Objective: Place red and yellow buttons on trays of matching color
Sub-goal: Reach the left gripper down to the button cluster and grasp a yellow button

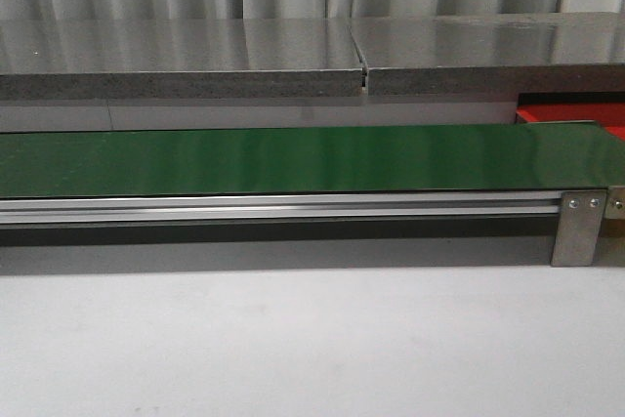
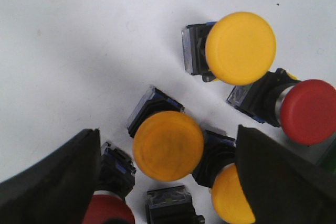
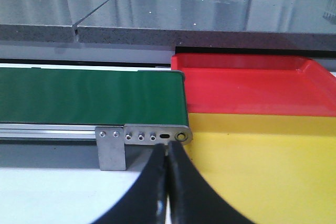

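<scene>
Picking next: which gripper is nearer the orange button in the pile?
Left. The left gripper hangs open right over the orange button; the right gripper, shut, faces the belt and trays, no buttons in view.

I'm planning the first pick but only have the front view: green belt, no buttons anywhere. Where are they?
Observer: The left wrist view shows them clustered on the white table, yellow buttons and red buttons mixed together.
Operator: Is the left gripper ready?
Observer: The left gripper is open, with the cluster showing between its fingers.
Operator: And the trays?
Observer: In the right wrist view, a red tray and a yellow tray sit side by side at the end of the green belt.
</scene>
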`<move>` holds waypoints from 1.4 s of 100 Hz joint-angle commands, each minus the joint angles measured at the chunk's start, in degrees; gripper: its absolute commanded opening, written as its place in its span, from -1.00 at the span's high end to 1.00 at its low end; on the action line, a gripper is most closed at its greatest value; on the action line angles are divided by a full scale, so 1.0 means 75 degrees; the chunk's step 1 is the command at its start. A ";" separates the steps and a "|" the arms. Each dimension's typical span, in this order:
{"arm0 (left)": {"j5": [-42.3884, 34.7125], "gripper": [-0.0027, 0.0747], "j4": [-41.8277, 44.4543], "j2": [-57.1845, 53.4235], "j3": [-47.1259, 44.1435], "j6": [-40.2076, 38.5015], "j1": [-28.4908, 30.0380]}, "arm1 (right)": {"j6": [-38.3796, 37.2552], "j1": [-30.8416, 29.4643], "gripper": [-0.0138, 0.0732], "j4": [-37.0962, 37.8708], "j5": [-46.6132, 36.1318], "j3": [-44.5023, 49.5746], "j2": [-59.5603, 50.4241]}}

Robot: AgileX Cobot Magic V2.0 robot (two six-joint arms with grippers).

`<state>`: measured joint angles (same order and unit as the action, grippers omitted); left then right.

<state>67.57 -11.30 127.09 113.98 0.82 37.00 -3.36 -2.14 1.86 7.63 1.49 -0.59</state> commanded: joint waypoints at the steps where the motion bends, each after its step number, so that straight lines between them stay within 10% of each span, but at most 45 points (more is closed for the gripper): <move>1: -0.0192 -0.39 -0.0163 -0.0387 0.0267 0.0004 -0.0036 | 0.0023 -0.0059 0.84 0.0050 -0.0598 -0.0069 -0.0118; 35: -0.0276 -0.36 -0.0163 0.0070 0.0267 0.0004 -0.0131 | 0.0023 -0.0059 0.84 0.0050 -0.0598 -0.0069 -0.0118; 70: -0.0382 0.23 -0.0163 0.0067 0.0267 0.0082 -0.0131 | 0.0023 -0.0059 0.84 0.0050 -0.0598 -0.0069 -0.0118; 140: 0.0164 0.25 0.0133 -0.1997 0.0267 0.0404 -0.0337 | 0.0023 -0.0059 0.84 0.0050 -0.0598 -0.0069 -0.0118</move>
<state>68.47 -9.52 118.26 114.20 3.20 35.59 -3.36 -2.14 1.86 7.63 1.49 -0.59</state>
